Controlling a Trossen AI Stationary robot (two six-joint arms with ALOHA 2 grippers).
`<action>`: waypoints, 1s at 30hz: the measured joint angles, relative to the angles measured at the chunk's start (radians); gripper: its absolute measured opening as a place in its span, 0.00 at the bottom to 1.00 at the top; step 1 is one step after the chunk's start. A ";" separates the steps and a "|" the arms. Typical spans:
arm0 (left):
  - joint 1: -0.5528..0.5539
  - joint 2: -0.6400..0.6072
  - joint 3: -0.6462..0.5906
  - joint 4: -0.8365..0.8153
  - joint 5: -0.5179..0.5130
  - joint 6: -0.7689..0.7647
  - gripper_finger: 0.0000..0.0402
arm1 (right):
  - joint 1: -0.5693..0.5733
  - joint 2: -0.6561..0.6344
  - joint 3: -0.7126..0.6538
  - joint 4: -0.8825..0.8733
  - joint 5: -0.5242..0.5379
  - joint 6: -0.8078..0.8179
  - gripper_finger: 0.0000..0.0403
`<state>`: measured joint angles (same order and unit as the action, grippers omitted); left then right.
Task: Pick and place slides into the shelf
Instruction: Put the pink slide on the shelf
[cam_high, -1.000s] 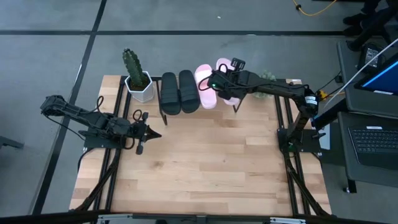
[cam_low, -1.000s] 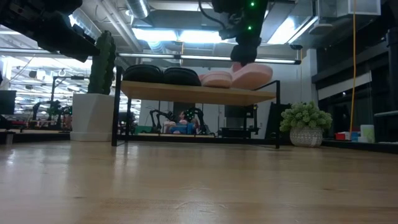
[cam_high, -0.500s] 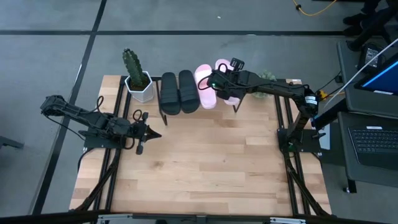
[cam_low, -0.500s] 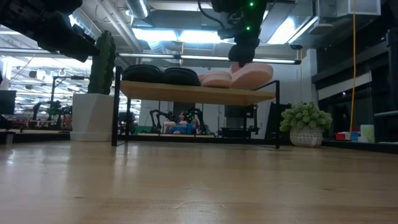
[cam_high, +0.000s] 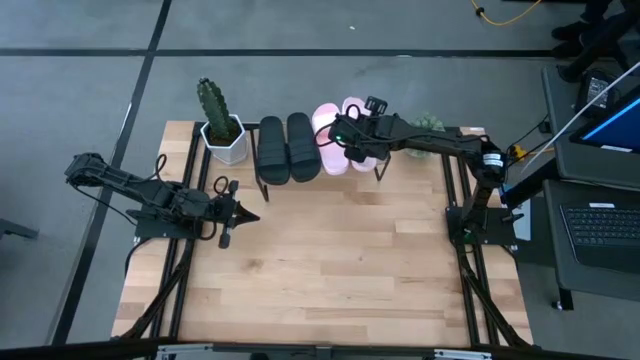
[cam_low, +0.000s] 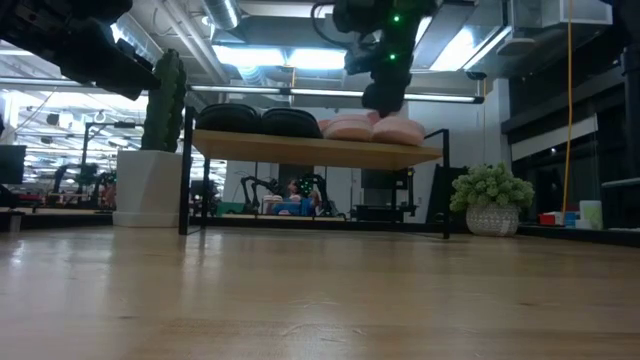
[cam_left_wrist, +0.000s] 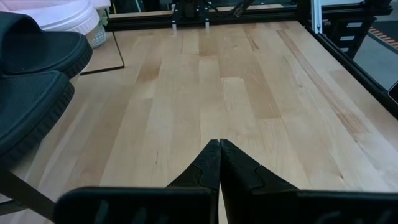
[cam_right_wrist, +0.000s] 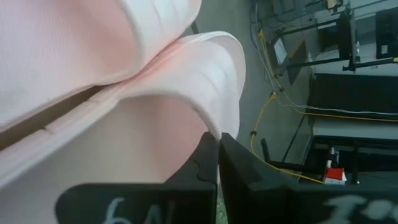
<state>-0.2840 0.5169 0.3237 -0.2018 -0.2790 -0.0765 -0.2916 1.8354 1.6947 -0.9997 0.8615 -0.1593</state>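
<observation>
Pink slide (cam_high: 362, 108) half hidden under closed right gripper (cam_high: 352, 152).

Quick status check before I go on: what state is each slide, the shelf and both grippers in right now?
Black slides: both lying side by side on the shelf.
Inner pink slide: lying on the shelf beside the black pair.
Outer pink slide: on the shelf's end, right gripper against it.
Shelf: upright, holding all four slides.
Right gripper: shut, at the outer pink slide.
Left gripper: shut, empty, over bare tabletop.
</observation>
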 joint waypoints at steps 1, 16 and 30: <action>0.000 0.000 0.000 -0.001 0.000 0.000 0.00 | 0.000 0.001 0.000 -0.004 0.000 0.000 0.01; 0.000 0.000 0.000 -0.002 0.000 0.000 0.00 | -0.001 0.002 0.000 -0.013 0.008 -0.060 0.01; 0.000 0.000 0.000 -0.002 0.000 0.000 0.00 | -0.001 0.001 0.000 0.036 0.013 -0.156 0.01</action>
<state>-0.2840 0.5167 0.3237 -0.2035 -0.2790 -0.0761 -0.2928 1.8362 1.6947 -0.9632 0.8745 -0.3153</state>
